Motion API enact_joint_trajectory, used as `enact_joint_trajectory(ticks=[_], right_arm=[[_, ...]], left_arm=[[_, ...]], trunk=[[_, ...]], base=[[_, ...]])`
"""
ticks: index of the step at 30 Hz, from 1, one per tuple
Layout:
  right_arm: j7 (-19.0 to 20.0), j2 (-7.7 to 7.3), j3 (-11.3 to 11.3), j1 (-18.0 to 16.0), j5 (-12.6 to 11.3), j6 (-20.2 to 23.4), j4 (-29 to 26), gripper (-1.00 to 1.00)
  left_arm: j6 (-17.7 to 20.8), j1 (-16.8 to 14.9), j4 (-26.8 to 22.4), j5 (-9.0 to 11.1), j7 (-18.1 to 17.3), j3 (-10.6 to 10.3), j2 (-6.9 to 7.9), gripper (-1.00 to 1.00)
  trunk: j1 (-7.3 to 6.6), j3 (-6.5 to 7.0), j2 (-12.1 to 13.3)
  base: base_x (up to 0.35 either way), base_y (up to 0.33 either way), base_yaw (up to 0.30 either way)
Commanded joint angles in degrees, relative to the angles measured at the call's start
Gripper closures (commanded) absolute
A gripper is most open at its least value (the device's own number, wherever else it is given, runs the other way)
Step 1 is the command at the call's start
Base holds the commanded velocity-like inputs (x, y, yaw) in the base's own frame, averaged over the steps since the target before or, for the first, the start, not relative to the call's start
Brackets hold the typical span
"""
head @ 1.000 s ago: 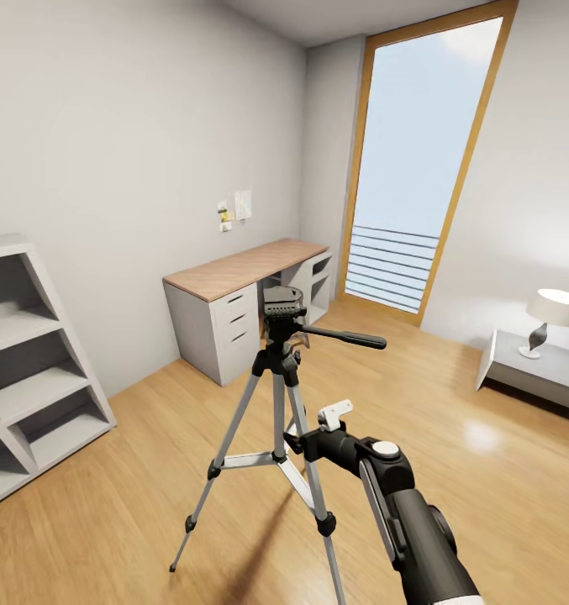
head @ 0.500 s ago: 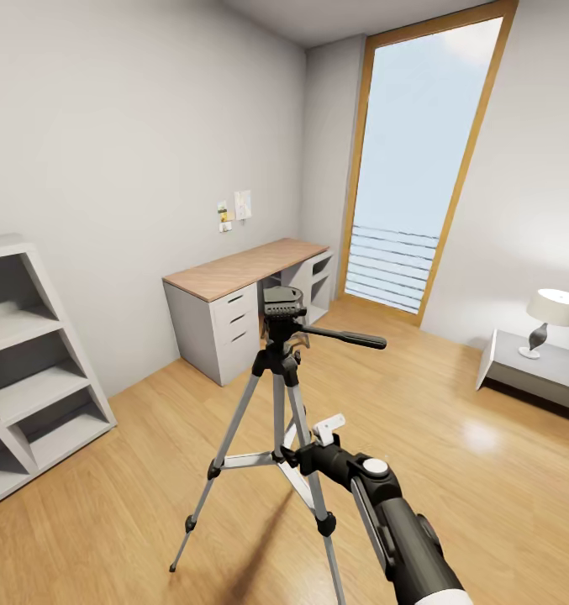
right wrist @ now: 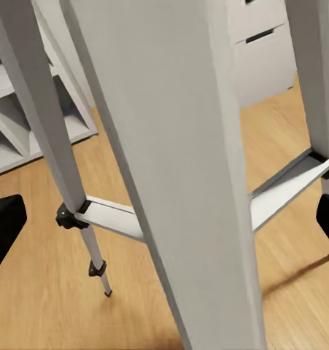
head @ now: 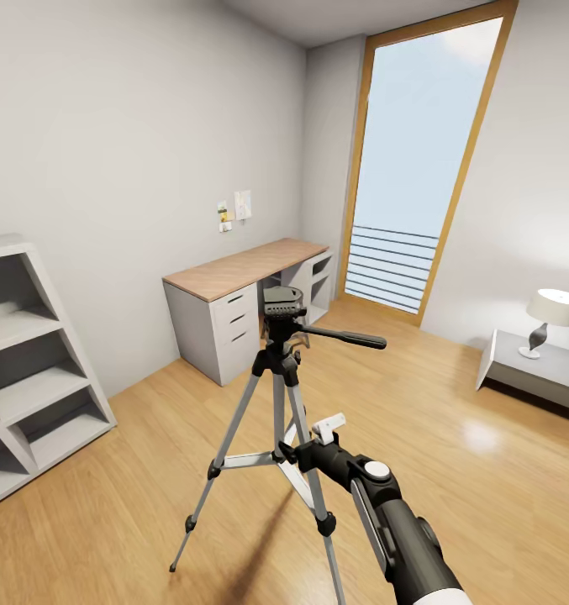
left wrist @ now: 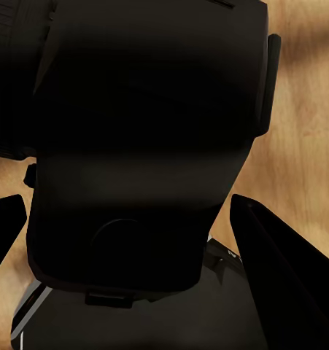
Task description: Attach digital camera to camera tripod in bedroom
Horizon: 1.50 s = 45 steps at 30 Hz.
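One camera tripod (head: 277, 395) standing on wood floor (head: 452, 496) before desk (head: 234, 277). Right gripper (head: 294, 441) spread wide, nearing tripod leg (right wrist: 171, 175). Left gripper (left wrist: 128, 240) gaping beside digital camera (left wrist: 142, 124).

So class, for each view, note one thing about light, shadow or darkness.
Head view: window glare sheens the light wooden floor, and the silver-legged black-headed tripod casts a shadow. Left wrist view: a black body looms dark, close. Right wrist view: unevenly lit tripod legs.
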Motion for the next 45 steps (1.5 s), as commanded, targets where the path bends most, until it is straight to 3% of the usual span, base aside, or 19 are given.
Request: enact_joint_trajectory(ticks=[1, 10, 26, 27, 45], right_arm=[[0.2, 0.04, -0.1, 0.0, 0.2, -0.4, -0.1, -1.0], [-3.0, 0.04, 0.0, -0.3, -0.8, -1.9, 0.0, -1.0], [-3.7, 0.04, 0.0, -4.6, -0.8, -3.2, 5.4, -1.0], [-3.7, 0.04, -0.1, -4.7, -0.8, -3.3, 5.6, 1.0], [-3.7, 0.04, -0.1, -4.9, -0.5, -3.5, 5.1, 1.0]], left_arm=[[0.2, 0.0, -0.2, 0.3, 0.3, -0.3, 0.06, 1.0], [0.2, 0.0, -0.2, 0.3, 0.3, -0.3, 0.06, 1.0], [0.2, 0.0, -0.2, 0.3, 0.3, -0.3, 0.06, 1.0], [0.2, 0.0, -0.2, 0.3, 0.3, -0.3, 0.06, 1.0], [0.0, 0.0, -0.2, 0.2, 0.3, -0.3, 0.06, 1.0]], trunk=[[0.01, -0.08, -0.1], [0.01, -0.08, -0.1], [0.01, -0.08, -0.1], [0.01, -0.08, -0.1], [0.01, -0.08, -0.1]], base=[[0.0, 0.0, 0.0], [0.0, 0.0, 0.0], [0.0, 0.0, 0.0], [0.0, 0.0, 0.0], [0.0, 0.0, 0.0]])
